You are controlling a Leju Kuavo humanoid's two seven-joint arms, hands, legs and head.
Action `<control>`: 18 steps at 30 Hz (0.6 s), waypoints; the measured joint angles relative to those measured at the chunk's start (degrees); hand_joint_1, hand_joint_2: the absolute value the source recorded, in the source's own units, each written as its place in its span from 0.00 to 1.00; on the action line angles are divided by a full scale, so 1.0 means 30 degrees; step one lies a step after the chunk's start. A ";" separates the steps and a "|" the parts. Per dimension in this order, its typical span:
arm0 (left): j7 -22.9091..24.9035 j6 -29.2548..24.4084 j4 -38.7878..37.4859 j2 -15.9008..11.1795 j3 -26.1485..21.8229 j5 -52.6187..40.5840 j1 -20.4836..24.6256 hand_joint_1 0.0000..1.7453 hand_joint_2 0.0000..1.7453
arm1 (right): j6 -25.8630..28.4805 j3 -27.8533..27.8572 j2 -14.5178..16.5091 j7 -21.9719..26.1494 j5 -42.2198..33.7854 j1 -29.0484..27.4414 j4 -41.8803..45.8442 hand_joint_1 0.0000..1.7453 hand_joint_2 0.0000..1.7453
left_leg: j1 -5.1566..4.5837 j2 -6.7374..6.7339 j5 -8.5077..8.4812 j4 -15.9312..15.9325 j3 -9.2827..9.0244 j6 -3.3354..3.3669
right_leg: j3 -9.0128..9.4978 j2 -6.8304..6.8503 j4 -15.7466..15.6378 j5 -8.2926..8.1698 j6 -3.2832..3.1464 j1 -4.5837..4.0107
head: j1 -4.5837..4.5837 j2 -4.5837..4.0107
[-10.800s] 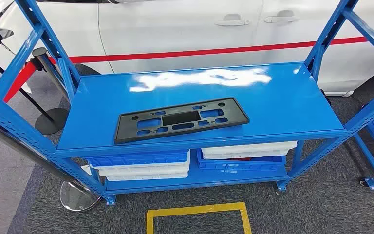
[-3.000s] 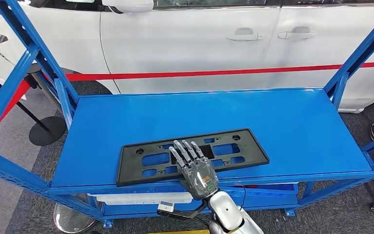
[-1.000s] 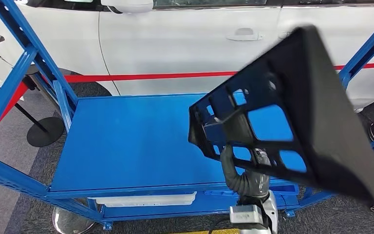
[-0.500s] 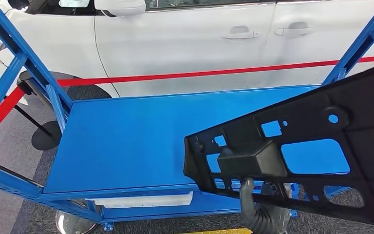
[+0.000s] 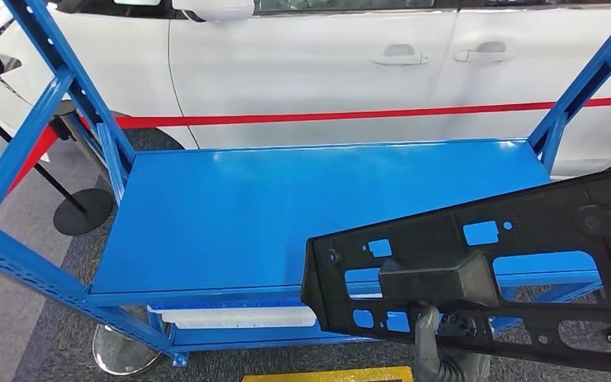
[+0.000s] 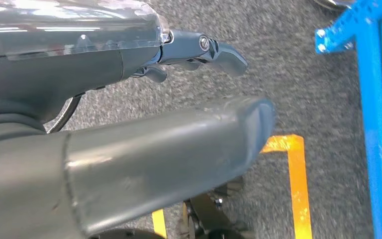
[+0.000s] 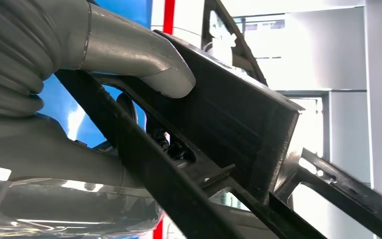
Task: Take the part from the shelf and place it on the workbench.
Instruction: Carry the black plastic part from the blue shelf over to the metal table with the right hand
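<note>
The black plastic part (image 5: 541, 231), a long plate with several cut-outs, hangs in the air close to me at the lower right, clear of the blue shelf (image 5: 247, 207). My right hand (image 5: 436, 352) grips it from below at its raised middle block. In the right wrist view the grey thumb (image 7: 144, 62) presses on the part's flat face (image 7: 238, 119) while dark fingers reach through a cut-out behind it. My left hand (image 6: 129, 149) hangs over the grey carpet with its fingers stretched out and nothing in it.
The shelf's top board is bare; white bins (image 5: 231, 317) sit on the level beneath. Blue uprights (image 5: 64, 95) frame both ends. A white car (image 5: 326, 56) and a red barrier belt (image 5: 326, 117) stand behind. Yellow floor tape (image 5: 326, 374) marks the carpet in front.
The part has tipped slightly flatter and lower at the right, still in my right hand. The view has shifted slightly.
</note>
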State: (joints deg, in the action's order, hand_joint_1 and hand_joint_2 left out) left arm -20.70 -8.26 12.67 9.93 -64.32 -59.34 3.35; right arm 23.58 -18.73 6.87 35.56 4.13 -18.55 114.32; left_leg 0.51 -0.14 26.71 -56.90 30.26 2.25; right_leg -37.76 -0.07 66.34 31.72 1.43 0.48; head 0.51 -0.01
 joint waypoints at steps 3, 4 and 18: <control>0.0022 0.0002 0.0002 -0.0002 -0.0115 0.0075 -0.0007 0.00 0.00 | -0.0409 0.0317 0.0159 0.0086 -0.0086 -0.0173 -0.0144 1.00 1.00 | -0.0013 -0.0057 -0.0412 -0.0097 0.0676 -0.0031 | -0.0527 0.0009 0.2690 0.1322 0.0190 0.0111 | -0.0049 0.0002; 0.0048 0.0004 0.0002 -0.0002 -0.0177 0.0113 -0.0006 0.00 0.00 | -0.0580 0.0410 0.0242 0.0149 -0.0128 -0.0212 -0.0215 1.00 1.00 | -0.0003 -0.0063 -0.0519 -0.0156 0.0882 -0.0079 | -0.0086 0.0013 0.2397 0.1023 0.0222 0.0159 | -0.0053 0.0002; 0.0271 0.0146 0.0002 -0.0162 -0.0932 0.0399 0.0002 0.00 0.00 | -0.1026 0.0840 0.1340 0.0889 -0.0160 -0.0396 -0.1621 1.00 1.00 | 0.0124 0.0068 0.2842 -0.5669 0.3017 -0.1329 | 0.1798 0.0062 -0.2925 -0.1660 -0.1159 -0.0013 | 0.0119 0.0000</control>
State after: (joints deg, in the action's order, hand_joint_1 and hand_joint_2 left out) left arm -19.89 -7.82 12.68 9.44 -67.12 -58.14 3.36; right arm 20.50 -16.21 10.90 38.22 3.65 -19.74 109.46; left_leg 0.88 0.06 35.23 -73.91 39.31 -1.74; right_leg -32.36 0.12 57.56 26.74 -2.04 0.44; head 0.86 -0.01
